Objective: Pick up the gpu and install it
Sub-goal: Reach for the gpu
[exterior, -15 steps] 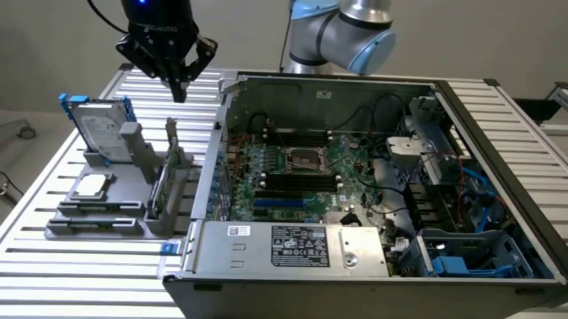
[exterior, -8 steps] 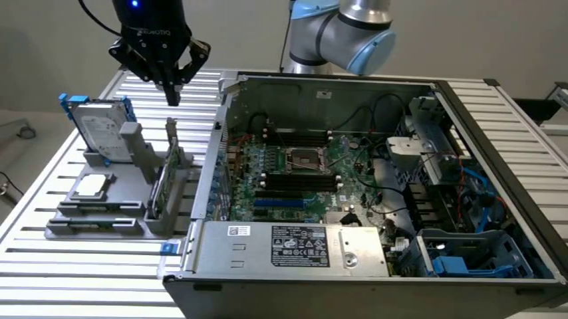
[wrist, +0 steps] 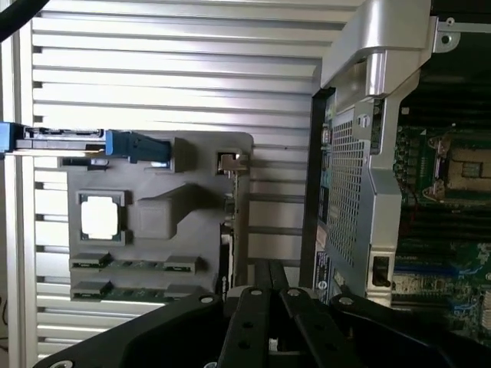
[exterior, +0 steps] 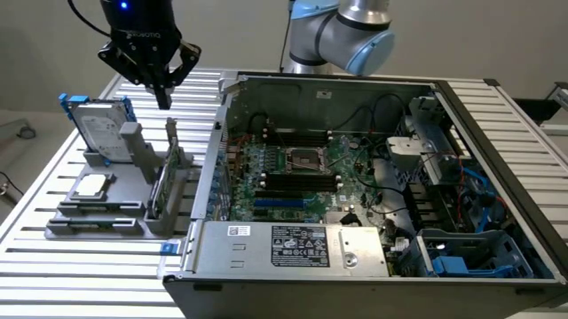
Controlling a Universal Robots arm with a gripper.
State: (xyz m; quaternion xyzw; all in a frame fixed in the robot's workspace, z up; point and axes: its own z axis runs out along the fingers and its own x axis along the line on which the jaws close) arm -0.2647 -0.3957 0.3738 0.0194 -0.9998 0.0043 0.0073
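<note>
At the near edge of the table (exterior: 80,272) lies the open computer case (exterior: 217,126), its labelled power supply cover (exterior: 284,246) closest and the motherboard (exterior: 302,169) behind it. Just beside the case's outer wall, on the exterior view's left, a grey fixture (exterior: 98,222) sits on the table. The gpu (exterior: 162,179) stands on its long edge in a slot along the fixture's edge nearest the case, silver bracket at the far end, untouched. A processor chip (exterior: 93,187) lies flat mid-fixture, and a hard drive (exterior: 102,129) stands upright at its far corner. Above roughly the middle of the gpu hovers the gripper (exterior: 163,100), fingers pinched together on nothing, clear of the card.

The likely trouble is those closed fingers. If they went down as they are, the tips would land on the card's thin top edge rather than either side of it, jamming it into the slot or tipping it. A grasp near the bracket end, off the card's middle, could let it swing once lifted. The case wall is just beside the slot, so a swinging card could knock it.
</note>
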